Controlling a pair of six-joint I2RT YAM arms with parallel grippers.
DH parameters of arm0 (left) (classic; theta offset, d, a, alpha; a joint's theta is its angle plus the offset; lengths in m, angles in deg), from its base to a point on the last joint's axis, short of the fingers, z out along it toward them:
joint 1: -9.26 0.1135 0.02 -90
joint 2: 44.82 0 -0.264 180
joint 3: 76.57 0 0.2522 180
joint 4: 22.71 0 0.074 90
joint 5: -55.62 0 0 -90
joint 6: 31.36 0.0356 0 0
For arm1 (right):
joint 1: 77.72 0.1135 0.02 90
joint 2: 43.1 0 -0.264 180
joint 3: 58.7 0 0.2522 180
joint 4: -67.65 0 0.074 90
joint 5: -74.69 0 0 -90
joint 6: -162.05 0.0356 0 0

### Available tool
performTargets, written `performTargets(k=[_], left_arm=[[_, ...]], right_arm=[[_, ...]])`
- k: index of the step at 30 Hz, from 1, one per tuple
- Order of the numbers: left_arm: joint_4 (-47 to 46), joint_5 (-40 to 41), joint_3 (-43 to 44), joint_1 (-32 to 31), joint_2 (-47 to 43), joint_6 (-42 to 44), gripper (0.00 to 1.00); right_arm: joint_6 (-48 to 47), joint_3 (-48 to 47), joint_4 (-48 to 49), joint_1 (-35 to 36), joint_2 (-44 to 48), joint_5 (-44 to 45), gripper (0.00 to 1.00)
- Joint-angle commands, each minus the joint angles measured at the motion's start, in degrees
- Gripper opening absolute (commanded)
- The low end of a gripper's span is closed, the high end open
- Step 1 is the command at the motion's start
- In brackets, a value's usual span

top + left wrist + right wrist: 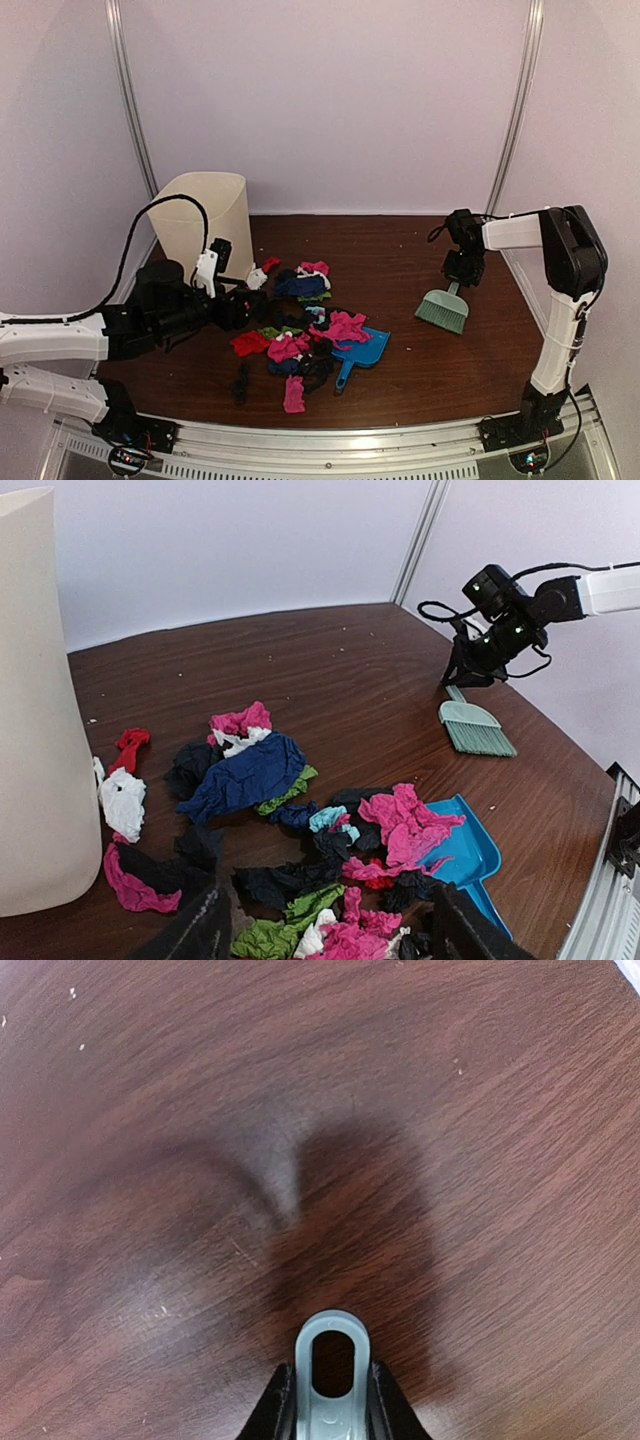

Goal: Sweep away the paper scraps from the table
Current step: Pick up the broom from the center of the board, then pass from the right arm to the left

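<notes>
The paper scraps point(300, 335) lie in a loose pile of pink, red, dark blue, black, green and white bits on the left-centre of the table point(400, 250). In the left wrist view the paper scraps point(250, 775) spread just ahead of my left gripper point(330, 938), which hovers well above their near edge, open and holding nothing. In the top view the left gripper point(243, 306) sits at the pile's left side. My right gripper point(463, 276) is shut on the handle of the pale green hand brush point(443, 308), whose bristles rest on the table. The brush handle point(333, 1360) shows squeezed between the right gripper point(333, 1405) fingers.
A blue dustpan point(366, 350) lies at the pile's right edge, with pink scraps spilling onto the dustpan point(470, 852). A cream waste bin point(205, 225) stands at the back left, close beside the left arm. The silver rail point(350, 440) runs along the front.
</notes>
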Motion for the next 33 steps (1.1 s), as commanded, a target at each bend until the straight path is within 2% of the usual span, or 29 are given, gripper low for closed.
performTargets(k=[1,7,14,33], left_arm=[[-4.25,-1.49,0.86,-0.22,1.48,0.89,0.71],[-5.36,-4.73,2.33,-0.23,3.98,0.88,0.71],[-7.26,-10.57,4.82,-0.61,8.18,0.71,0.71],[-7.12,-14.74,19.56,-5.7,22.31,2.71,0.71]], right_arm=[[-1.3,0.5,-1.55,0.4,-2.12,-1.5,0.13],[-3.31,1.66,1.29,0.4,0.69,-6.17,0.0],[-4.01,5.21,3.83,1.13,7.13,-10.11,0.0],[-0.13,19.19,12.68,5.29,30.59,-19.31,0.0]])
